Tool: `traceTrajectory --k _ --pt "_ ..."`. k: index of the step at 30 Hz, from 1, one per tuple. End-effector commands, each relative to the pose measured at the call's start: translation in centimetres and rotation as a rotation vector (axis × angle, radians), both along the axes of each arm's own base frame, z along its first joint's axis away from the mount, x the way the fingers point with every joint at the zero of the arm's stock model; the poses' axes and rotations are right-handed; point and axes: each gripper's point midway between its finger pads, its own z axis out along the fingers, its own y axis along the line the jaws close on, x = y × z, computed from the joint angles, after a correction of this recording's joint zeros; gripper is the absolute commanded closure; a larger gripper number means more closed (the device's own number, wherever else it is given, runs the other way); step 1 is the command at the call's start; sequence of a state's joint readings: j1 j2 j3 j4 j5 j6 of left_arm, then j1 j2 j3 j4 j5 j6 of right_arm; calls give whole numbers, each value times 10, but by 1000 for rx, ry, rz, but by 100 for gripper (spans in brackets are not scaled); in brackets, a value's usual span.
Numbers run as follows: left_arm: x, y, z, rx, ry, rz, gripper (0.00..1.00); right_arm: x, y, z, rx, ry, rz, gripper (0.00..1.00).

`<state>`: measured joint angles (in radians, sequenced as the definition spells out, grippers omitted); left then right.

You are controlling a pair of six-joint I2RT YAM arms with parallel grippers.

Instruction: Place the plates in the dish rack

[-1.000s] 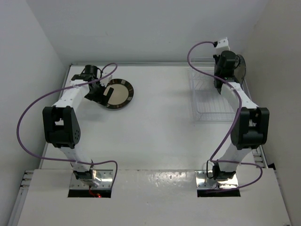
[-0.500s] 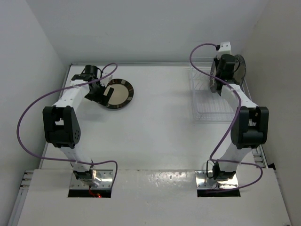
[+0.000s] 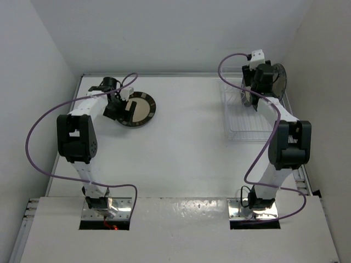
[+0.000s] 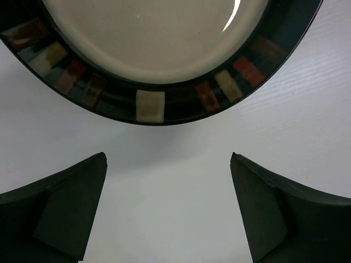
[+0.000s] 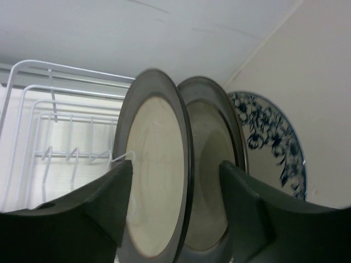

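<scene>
1. Standing at the far right of the white table (image 3: 186,148), a white wire dish rack (image 5: 49,109) with thin upright tines holds three plates on edge, one behind the other.
2. Seen from the right wrist, the first is a round silvery-rimmed plate with a cream centre (image 5: 156,164). Just beside it stands a second silvery-rimmed cream plate (image 5: 211,137), and beyond that a white plate with a blue floral pattern (image 5: 269,137), close to the right wall.
3. The right gripper (image 5: 175,164) hangs over the far end of the rack with its jaws released. One dark finger stands on each side of the first plate's rim, set far wider apart than that thin edge, so nothing is pinched.
4. At the far left of the table, well apart from the rack, a round dark brown plate with a striped rim and cream centre (image 4: 153,38) lies flat on the surface.
5. The left gripper (image 4: 167,159) sits low at that plate's left side, its jaws spread wide and holding nothing. The coloured rim lies just beyond the fingertips (image 4: 71,213), with bare table showing between them.
</scene>
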<state>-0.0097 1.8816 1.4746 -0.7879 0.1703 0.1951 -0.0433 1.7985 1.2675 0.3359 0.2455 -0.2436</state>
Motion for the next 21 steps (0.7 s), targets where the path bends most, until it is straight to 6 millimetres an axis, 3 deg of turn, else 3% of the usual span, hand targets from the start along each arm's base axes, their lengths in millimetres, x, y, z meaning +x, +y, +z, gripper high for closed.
traceTrajectory --k 1,4,6,7,8,9,10,13,14,16,17,18,20,21 --pt "20 1 19 -62 -77 58 0 5 10 45 -13 -107 50 33" --pt "27 8 20 -115 -85 111 0 -1 14 64 -19 -133 61 19" --pt "32 11 16 -148 -79 148 0 -5 18 69 -19 -132 69 16" --pt "37 16 9 -164 -64 199 0 -10 23 87 -23 -162 80 16" --pt "39 18 6 -183 -54 226 0 -13 26 90 -27 -163 83 15" --pt "39 23 1 -192 -37 263 0 -18 41 98 -31 -174 111 15" --pt "41 22 -3 -207 -27 298 0 -25 45 112 -38 -206 113 15" --pt "48 38 -10 -229 -38 402 0 -41 62 118 -36 -219 137 15" --pt "47 37 -21 -232 -18 414 0 -54 73 139 -25 -267 158 15" --pt "51 39 -31 -226 -15 427 3 -63 83 133 -11 -266 182 15" --pt "55 39 -35 -232 -21 437 3 -75 93 150 -4 -310 202 15" --pt "58 37 -45 -247 -5 444 6 -79 98 145 5 -316 217 15" --pt "61 34 -56 -268 16 465 9 -95 112 165 17 -376 243 15" --pt "60 32 -63 -278 36 472 9 -98 114 164 19 -377 245 15"
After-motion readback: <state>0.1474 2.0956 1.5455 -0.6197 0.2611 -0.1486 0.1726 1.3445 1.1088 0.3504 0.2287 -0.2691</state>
